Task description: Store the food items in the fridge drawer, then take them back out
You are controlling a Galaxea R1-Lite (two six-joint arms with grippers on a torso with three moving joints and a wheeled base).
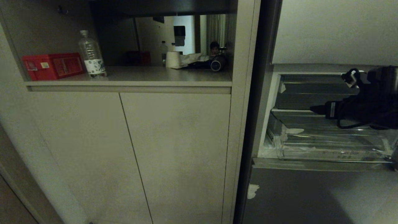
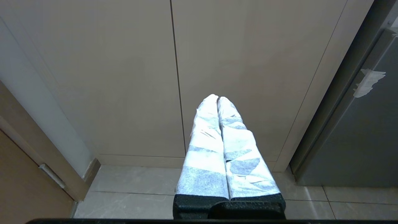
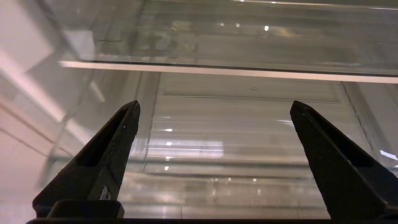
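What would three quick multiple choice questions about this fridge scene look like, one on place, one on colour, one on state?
1. Where is the right claw?
A. over the fridge drawer
B. on the shelf
C. at the floor

2. What colour is the box beside the water bottle?
A. blue
B. red
C. white

3. How is the left claw?
A. wide open
B. holding food
C. shut, empty

Answers: 1 A, the head view shows the arm above the clear bin; 2 B, plainly red; 3 C, its wrapped fingers touch.

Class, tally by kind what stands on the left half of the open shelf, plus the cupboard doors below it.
Red box: 1
Clear water bottle: 1
Cupboard doors: 2
Total: 4
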